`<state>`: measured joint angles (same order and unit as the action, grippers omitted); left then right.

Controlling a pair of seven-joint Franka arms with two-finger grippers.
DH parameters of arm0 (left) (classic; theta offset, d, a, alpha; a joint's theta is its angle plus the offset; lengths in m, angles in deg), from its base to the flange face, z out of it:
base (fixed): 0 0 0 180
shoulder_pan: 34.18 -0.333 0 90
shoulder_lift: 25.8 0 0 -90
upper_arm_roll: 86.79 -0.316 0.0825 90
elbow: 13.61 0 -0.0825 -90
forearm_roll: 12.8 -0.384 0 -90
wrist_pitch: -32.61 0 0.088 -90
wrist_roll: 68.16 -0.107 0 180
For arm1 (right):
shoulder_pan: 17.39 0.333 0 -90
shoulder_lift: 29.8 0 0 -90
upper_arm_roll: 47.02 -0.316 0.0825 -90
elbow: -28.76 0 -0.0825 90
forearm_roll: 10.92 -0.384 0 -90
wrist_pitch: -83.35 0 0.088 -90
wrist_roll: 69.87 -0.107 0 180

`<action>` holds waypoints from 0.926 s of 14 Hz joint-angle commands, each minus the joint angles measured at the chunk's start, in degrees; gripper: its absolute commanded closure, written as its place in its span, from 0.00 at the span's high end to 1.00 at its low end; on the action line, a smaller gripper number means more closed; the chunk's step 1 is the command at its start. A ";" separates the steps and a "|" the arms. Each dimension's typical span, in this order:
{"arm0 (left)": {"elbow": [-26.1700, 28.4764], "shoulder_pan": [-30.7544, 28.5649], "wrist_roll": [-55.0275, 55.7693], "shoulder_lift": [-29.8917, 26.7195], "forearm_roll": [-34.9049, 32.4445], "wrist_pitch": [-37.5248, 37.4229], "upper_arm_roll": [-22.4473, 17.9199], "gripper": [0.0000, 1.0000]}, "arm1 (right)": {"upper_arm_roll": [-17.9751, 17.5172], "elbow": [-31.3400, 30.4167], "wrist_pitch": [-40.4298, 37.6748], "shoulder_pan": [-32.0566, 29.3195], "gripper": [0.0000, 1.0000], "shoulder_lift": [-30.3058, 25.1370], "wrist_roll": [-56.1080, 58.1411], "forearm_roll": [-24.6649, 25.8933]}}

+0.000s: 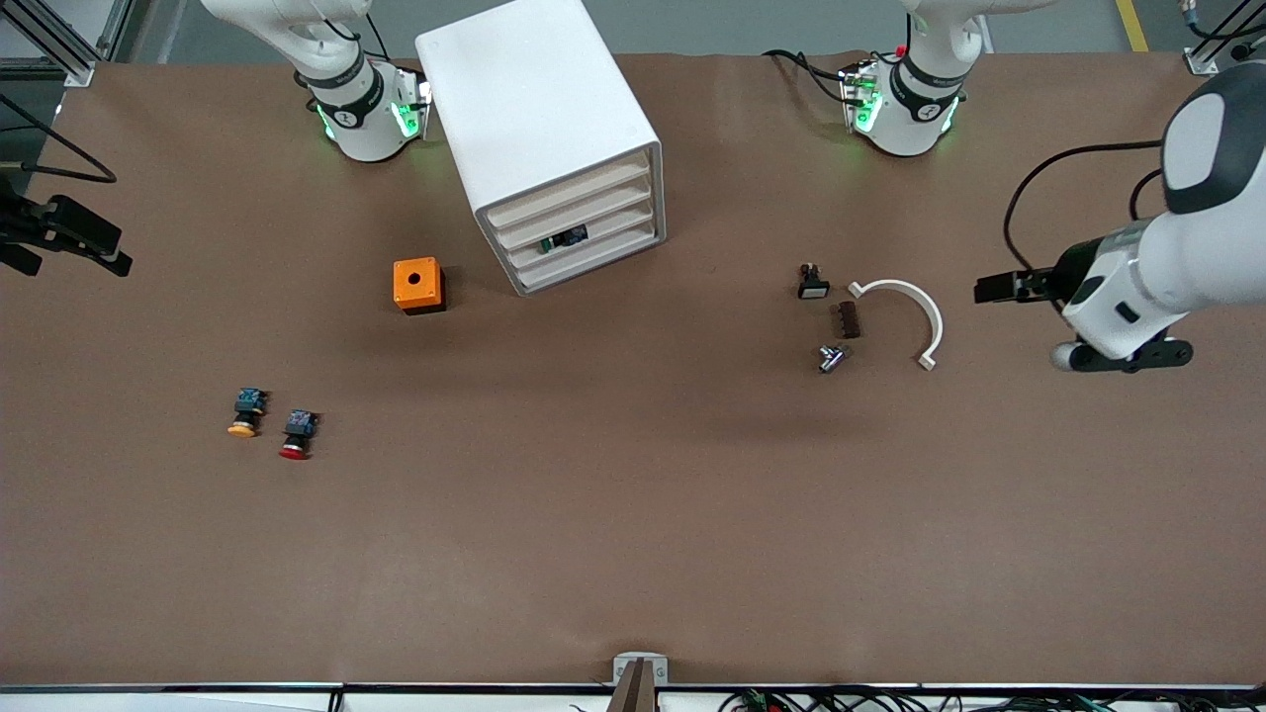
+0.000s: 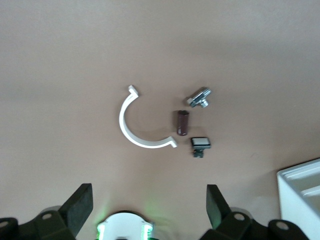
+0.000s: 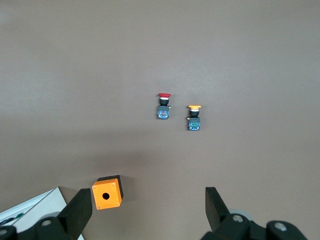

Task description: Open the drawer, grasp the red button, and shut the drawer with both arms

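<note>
We see the cabinet (image 1: 554, 138) standing toward the robot bases, nearer the right arm's base, with its four drawers facing the front camera at an angle. All four sit flush. One drawer (image 1: 584, 214) shows only its pale front slat; the one below it shows a green-and-black part (image 1: 566, 237) in its gap.

The button (image 1: 297, 433) lies on the table (image 1: 633, 514) toward the right arm's end, nearer the front camera than the orange box (image 1: 418, 285), red cap toward the camera. The yellow button (image 1: 245, 411) lies just beside it, apart. Bare table surrounds both.

Toward the left arm's end lie a white arc (image 1: 908, 314), a brown block (image 1: 848, 319), a black switch (image 1: 812, 284) and a metal fitting (image 1: 832, 357), close together but apart.

The left gripper (image 2: 147, 202) hangs over the table near these parts, fingers spread wide, holding nothing. The right gripper (image 3: 147, 205) hangs over the orange box and buttons, fingers likewise spread wide and empty.
</note>
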<state>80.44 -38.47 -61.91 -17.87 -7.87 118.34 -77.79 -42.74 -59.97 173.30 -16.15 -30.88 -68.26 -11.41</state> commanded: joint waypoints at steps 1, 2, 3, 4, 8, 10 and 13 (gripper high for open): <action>9.91 0.49 -3.25 -8.79 -0.98 6.02 -1.60 1.00 | -0.24 0.84 -0.92 -0.09 1.00 0.02 -0.47 0.22; 10.62 1.89 -3.43 -9.51 -1.15 6.99 -2.92 1.00 | -0.15 0.84 -0.92 -0.09 1.00 0.02 -0.47 0.14; 10.63 3.30 -3.43 -9.69 -1.76 7.87 -4.50 1.00 | -0.15 0.84 -0.83 -0.09 1.00 0.02 -0.47 0.22; 10.37 4.45 -3.43 -9.69 -3.08 9.01 -5.12 1.00 | -0.15 0.75 -0.74 -0.09 1.00 0.02 -0.47 0.22; 6.07 7.70 -3.43 -8.20 -3.62 13.06 -9.50 1.00 | -0.15 0.75 -0.74 -0.09 1.00 -0.07 -0.47 0.22; 2.38 8.77 -3.43 -7.32 -3.53 13.06 -11.10 1.00 | -0.06 0.75 -0.83 -0.18 1.00 -0.07 -0.47 0.22; -0.18 6.75 -3.43 -7.49 -3.62 12.63 -10.41 1.00 | -0.06 0.75 -0.83 -0.18 1.00 -0.07 -0.47 0.22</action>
<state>82.93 -31.12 -64.61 -26.08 -10.29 131.69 -88.22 -42.69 -59.97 173.28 -16.17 -30.88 -68.28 -11.40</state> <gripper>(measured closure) 0.000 0.000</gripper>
